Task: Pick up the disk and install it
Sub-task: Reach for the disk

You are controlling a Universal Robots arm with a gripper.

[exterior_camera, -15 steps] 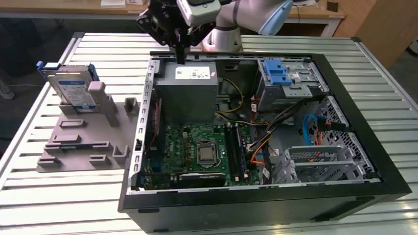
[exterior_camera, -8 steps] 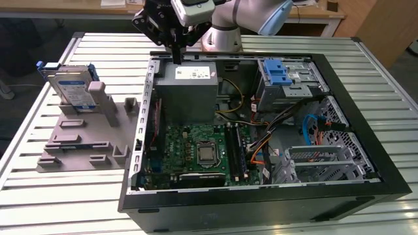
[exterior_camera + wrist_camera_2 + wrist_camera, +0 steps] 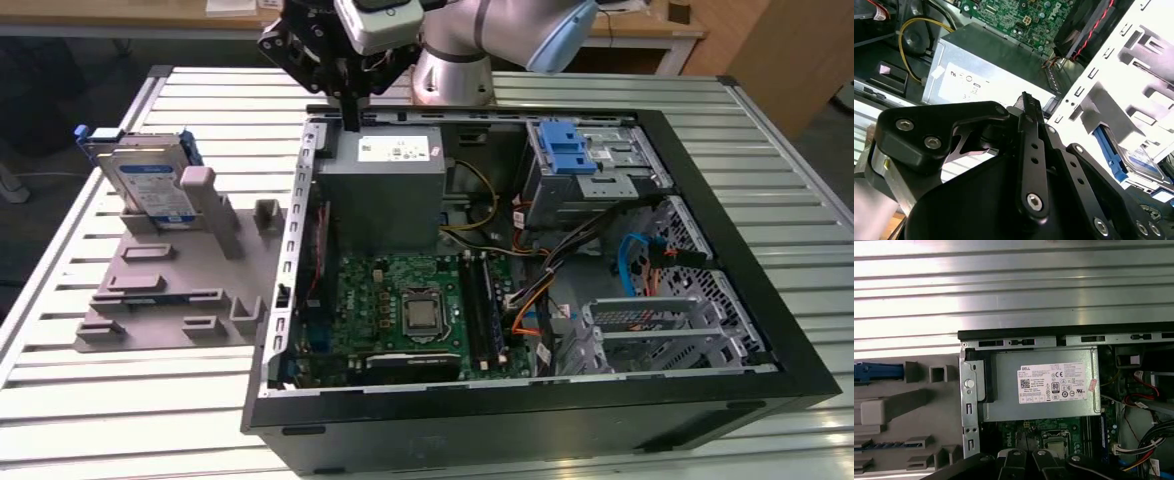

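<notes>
So, status: nothing done yet, by my read. Your disk (image 3: 144, 182) stands on edge in the grey holder (image 3: 160, 300) on the slatted surface (image 3: 120, 420), at the left of the exterior view. It sits outside the open PC case (image 3: 534, 420) and apart from it. The blue bracket frames it, the label faces the camera, and nothing touches it.

The pincer (image 3: 351, 118) is at upper centre of that frame, pointing down over the case's rear edge just above the power supply (image 3: 380, 185). It looks closed and empty. In the first wrist view the fingertips (image 3: 1011, 460) lie side by side with nothing between them, the motherboard (image 3: 1054, 435) and power supply beyond. You're nearer the power supply than the disk, and well apart from the holder.

Inside the case, the drive cage (image 3: 607, 175) with the blue latch (image 3: 571, 150) sits at upper right of the exterior view. I can't tell from here which slot is meant for the disk.

Done: none of it. Left: grasp, carry and seating in the case.
</notes>
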